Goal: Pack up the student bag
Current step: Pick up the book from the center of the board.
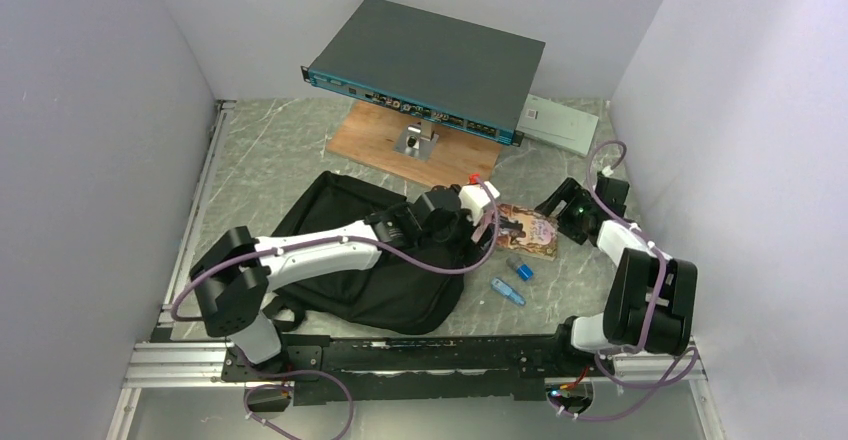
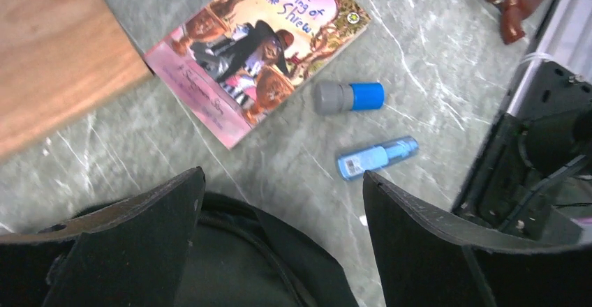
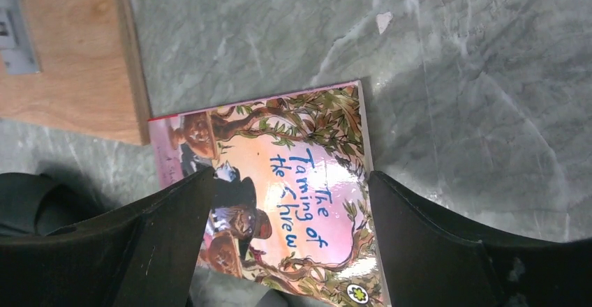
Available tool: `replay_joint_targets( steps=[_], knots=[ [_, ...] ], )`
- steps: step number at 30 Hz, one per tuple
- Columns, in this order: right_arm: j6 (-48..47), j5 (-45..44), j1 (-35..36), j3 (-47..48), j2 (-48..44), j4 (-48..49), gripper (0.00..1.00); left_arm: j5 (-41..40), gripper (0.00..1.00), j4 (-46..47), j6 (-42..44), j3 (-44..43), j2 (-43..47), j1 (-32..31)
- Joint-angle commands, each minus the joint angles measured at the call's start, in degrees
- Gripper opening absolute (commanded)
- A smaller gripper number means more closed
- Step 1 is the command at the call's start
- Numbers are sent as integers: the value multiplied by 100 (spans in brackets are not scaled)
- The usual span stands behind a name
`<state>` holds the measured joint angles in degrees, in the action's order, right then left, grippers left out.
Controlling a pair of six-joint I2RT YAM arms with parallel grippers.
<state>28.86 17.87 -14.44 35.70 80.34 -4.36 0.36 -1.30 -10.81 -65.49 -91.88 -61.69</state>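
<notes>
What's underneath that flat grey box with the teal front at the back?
A wooden board lies on the table beneath the box, with a small metal bracket standing on it. The board's far part, and how the bracket meets the box, are hidden.

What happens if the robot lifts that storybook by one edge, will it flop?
Probably a bit. The book looks thin with a soft cover, so it may sag. Its cover shines in the light, so it could be slippery. It lies flat on the table, so getting under it looks tricky.
</notes>
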Motion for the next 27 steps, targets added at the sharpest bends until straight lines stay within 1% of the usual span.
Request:
replay_joint_targets(
  steps=[1,2,5,7,9,11,14,17,23,27],
  knots=[
    [76,696,-42,-128,-502,240,83,-123,88,505,910,-545,-421,-39],
    [102,778,-42,-159,-564,288,83,-139,88,501,998,-639,-557,-70],
    [139,923,-41,-195,-589,262,83,-224,88,481,1661,-912,-933,-210],
    [115,803,-41,-230,-626,115,83,-271,88,385,2044,-1119,-1200,-335],
    [152,969,-68,-361,-669,271,83,-398,87,348,2355,-1293,-1438,-468],
    [324,1356,-91,-471,-680,406,82,-501,86,317,2522,-1458,-1658,-513],
    [666,1683,-94,-581,-798,672,77,-702,86,446,2707,-1573,-1896,-557],
    [828,1688,-117,-549,-1020,505,75,-937,87,629,2905,-1683,-2170,-590],
    [1062,1580,-198,-488,-1560,178,73,-868,85,694,3209,-1990,-2543,-607],
    [1182,1639,-201,-449,-1669,144,73,-675,85,817,3229,-2070,-2645,-616]
  ],
)
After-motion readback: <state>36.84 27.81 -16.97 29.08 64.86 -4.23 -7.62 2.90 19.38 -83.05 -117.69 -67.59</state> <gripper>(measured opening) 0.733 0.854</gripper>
